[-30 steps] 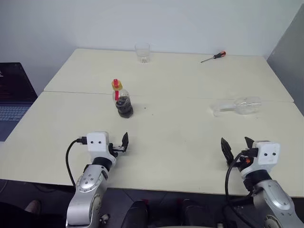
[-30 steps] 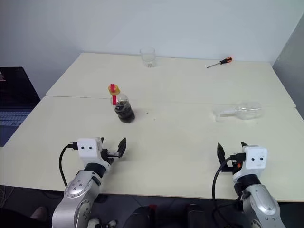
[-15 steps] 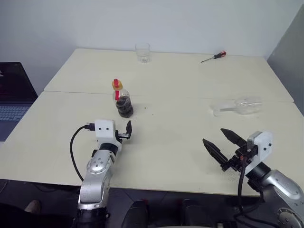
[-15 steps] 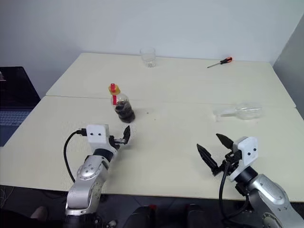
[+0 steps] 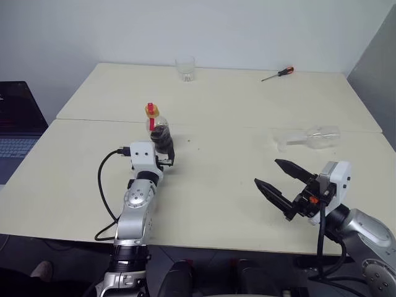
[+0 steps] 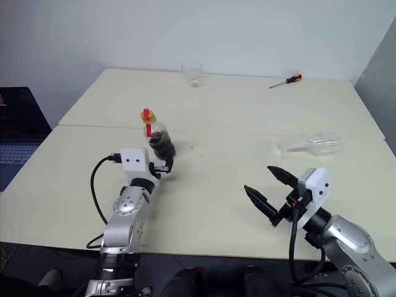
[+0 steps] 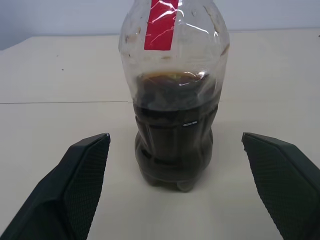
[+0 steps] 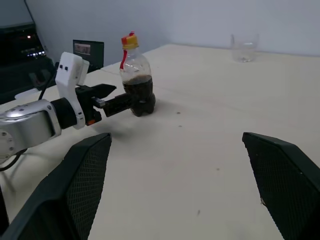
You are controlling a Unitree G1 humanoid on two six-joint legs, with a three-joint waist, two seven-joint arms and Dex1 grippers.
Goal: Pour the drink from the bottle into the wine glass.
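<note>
The left wrist view shows the drink [image 7: 172, 145] filling the bottle [image 7: 174, 95] halfway. It stands just ahead of the left gripper's [image 7: 175, 200] spread fingers, untouched; the right gripper [image 5: 277, 183] gapes too.

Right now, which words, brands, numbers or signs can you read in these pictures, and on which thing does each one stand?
None can be read.
bottle: its red label strip shows no legible print; a small mark on the body is too small to read.
laptop: its screen is too dark and blurred to read.
</note>
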